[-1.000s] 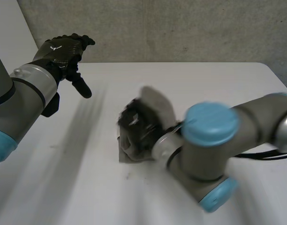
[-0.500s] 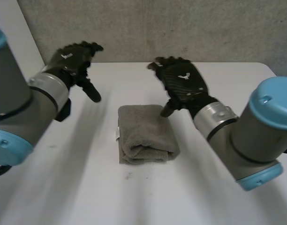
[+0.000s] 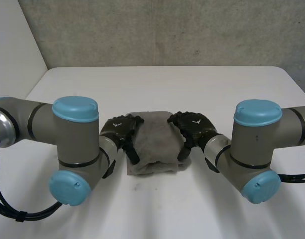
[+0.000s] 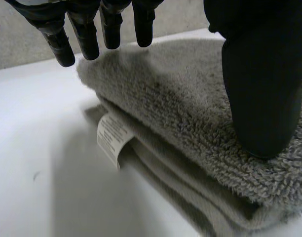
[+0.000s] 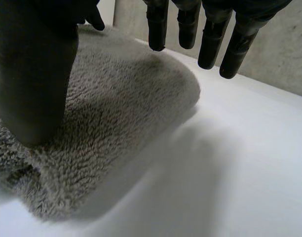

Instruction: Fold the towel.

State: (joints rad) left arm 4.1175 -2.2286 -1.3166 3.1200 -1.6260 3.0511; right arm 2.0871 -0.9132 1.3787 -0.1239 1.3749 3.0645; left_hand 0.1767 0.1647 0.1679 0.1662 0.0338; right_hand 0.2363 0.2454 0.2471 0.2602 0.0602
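Observation:
A grey towel [image 3: 155, 144] lies folded into a thick small bundle in the middle of the white table [image 3: 157, 84]. My left hand [image 3: 120, 130] sits at its left edge and my right hand [image 3: 192, 127] at its right edge. In the left wrist view the left hand [image 4: 259, 89] is open: its thumb rests on top of the towel [image 4: 180, 108] and its straight fingers [image 4: 87, 34] hover over the far edge. A white label [image 4: 111, 140] hangs from the towel's side. In the right wrist view the right hand [image 5: 35, 74] is open too, thumb on the towel [image 5: 116, 113], fingers [image 5: 210, 44] straight above the table.
Bare table surface [image 3: 142, 209] spreads in front of and behind the towel. A grey wall [image 3: 167, 30] stands behind the table's far edge. Both forearms [image 3: 75, 144] lie low across the table on either side of the towel.
The right hand lifted off the towel, then both hands came down from the back of the table onto the towel's left and right edges. The towel kept its place.

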